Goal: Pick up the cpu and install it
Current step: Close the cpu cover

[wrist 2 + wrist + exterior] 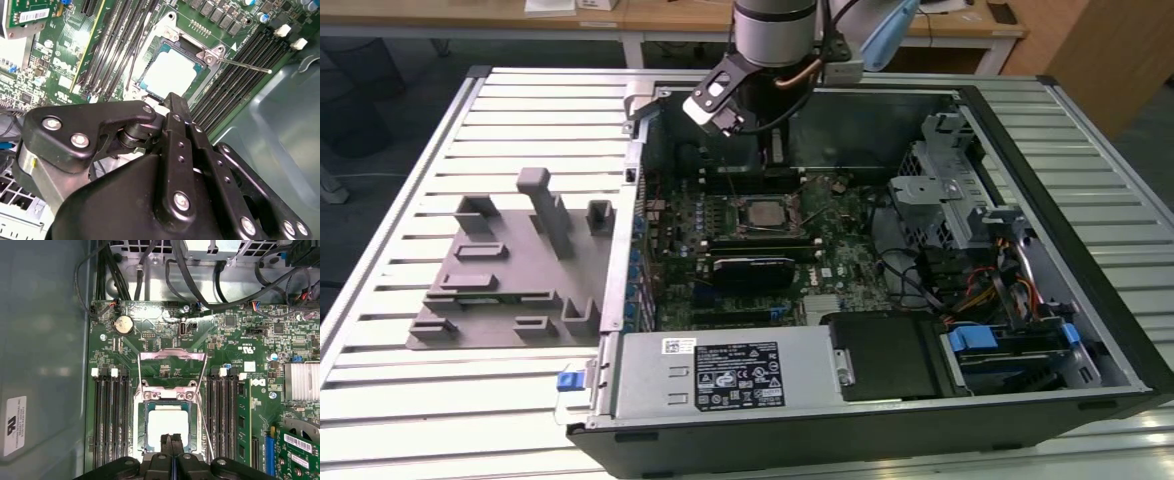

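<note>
You have a slatted metal table (454, 420) under the work, with wooden desks (667, 12) along the room's far side. On it lies an open computer case (854, 445), and everything else is placed from that.

Beside the case, on the exterior view's left, stands a grey plastic fixture (507, 280) with upright blocks. Inside the case a silver power supply (720, 375) fills the near corner, and black cables (112, 275) run over the metal wall by the board's edge. The arm (781, 30) reaches in over the case's far wall. Around the socket on the board, the load plate (172, 356) stands raised, its thin lever rod (245, 65) swings out across the memory slots (107, 415), and nothing covers the chip.

The cpu (167, 427) sits flat in that socket, silvery top up, near the middle of the case – you see it in all three views. Your gripper (171, 442) has its two black fingers (166, 445) pressed together – empty, nothing between them. In the first wrist view their tips overlap one edge of the cpu; whether they touch it you cannot tell.
</note>
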You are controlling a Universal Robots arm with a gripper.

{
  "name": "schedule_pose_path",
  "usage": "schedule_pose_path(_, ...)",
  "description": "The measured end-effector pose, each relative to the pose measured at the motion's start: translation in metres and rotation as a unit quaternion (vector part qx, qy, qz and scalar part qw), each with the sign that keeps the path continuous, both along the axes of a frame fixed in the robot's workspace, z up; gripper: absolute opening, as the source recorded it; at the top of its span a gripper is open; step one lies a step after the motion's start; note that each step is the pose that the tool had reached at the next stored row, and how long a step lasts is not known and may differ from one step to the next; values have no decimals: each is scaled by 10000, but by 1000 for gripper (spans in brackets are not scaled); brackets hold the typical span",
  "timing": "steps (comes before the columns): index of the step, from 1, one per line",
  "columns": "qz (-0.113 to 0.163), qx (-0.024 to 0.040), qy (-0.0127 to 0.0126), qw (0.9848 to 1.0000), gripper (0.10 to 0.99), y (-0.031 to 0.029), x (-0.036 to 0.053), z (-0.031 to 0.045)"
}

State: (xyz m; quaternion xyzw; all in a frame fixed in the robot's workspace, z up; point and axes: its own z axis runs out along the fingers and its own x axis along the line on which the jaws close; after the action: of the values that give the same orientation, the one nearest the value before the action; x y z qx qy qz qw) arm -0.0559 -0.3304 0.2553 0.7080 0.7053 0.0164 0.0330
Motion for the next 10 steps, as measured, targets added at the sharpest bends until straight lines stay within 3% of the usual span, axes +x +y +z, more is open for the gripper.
schedule_pose_path(10, 0, 0, 0, 10000, 106, 1, 0, 132)
